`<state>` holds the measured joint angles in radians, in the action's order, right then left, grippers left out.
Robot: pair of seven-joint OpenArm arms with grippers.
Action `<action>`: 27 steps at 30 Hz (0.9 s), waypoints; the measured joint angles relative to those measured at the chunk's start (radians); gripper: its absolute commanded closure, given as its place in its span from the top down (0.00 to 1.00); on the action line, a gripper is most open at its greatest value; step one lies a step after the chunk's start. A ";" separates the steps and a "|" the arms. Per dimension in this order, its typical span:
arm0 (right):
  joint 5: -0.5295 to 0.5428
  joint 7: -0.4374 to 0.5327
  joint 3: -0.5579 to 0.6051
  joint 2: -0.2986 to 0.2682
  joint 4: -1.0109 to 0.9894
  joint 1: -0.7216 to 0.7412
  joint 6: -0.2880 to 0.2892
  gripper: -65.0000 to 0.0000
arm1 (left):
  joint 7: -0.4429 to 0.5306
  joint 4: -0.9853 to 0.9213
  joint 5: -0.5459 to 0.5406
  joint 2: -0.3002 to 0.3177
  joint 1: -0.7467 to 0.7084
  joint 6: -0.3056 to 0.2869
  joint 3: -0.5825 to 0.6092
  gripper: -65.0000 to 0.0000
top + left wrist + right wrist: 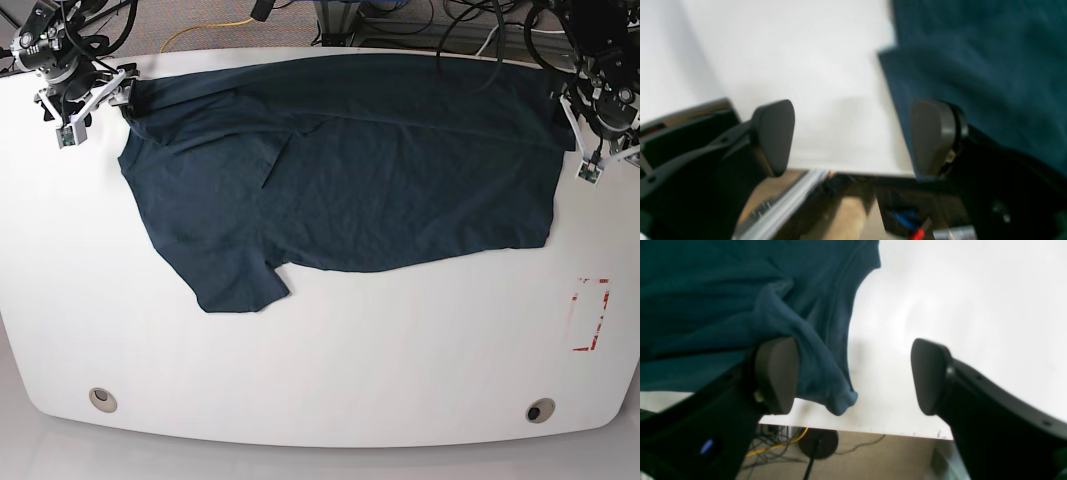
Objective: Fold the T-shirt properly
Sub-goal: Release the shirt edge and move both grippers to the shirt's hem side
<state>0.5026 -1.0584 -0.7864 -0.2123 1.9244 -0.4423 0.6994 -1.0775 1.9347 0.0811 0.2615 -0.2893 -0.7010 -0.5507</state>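
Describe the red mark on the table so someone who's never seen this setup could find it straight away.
Start at the white table, then find the dark T-shirt spread across its far half. Just past the shirt's lower corner, near the table's edge, sits a small red rectangular outline, the only red marking there.

I'm seeing matte dark-grey rounded paddle fingertips (773,136) on black ribbed plastic fingers, with white wrist brackets (88,100).

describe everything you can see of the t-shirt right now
The T-shirt is plain dark teal-navy, soft and cotton-looking, lightly wrinkled. It lies spread on the white table, folded over lengthwise along its far side, one short sleeve sticking out toward the near edge. Both far corners sit beside open grippers: the right gripper with cloth bunched against one finger, the left gripper at the hem edge.
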 measured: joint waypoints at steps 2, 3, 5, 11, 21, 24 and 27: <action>0.008 -0.039 0.001 -0.022 0.000 0.008 0.000 0.75 | 0.008 0.000 -0.006 0.012 0.013 0.000 0.005 0.71; 0.011 -0.048 0.001 -0.034 0.000 0.010 0.000 0.75 | 0.008 0.002 -0.005 0.016 0.020 0.000 0.006 0.71; 0.010 -0.049 -0.005 -0.050 0.000 0.009 0.000 0.75 | 0.002 0.002 0.001 0.015 0.030 0.000 0.006 0.71; 0.021 -0.053 -0.017 -0.040 0.000 -0.025 0.000 0.75 | 0.001 0.000 0.001 0.013 0.052 0.000 0.049 0.71; 0.003 -0.059 -0.038 0.015 -0.005 0.090 -0.002 0.75 | -0.003 -0.049 0.007 0.010 0.094 0.000 0.097 0.70; 0.002 -0.055 0.005 0.010 -0.051 0.146 -0.001 0.75 | 0.004 -0.083 0.001 0.007 0.132 0.000 0.098 0.70; -0.015 -0.072 0.063 -0.010 -0.124 0.212 -0.002 0.75 | 0.003 -0.115 0.006 0.008 0.167 0.000 0.097 0.70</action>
<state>0.4873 -1.1301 -0.7238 -0.2222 1.8004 -0.2302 0.6975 -1.0744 1.8194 0.0872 0.2699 -0.1223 -0.7010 -0.4534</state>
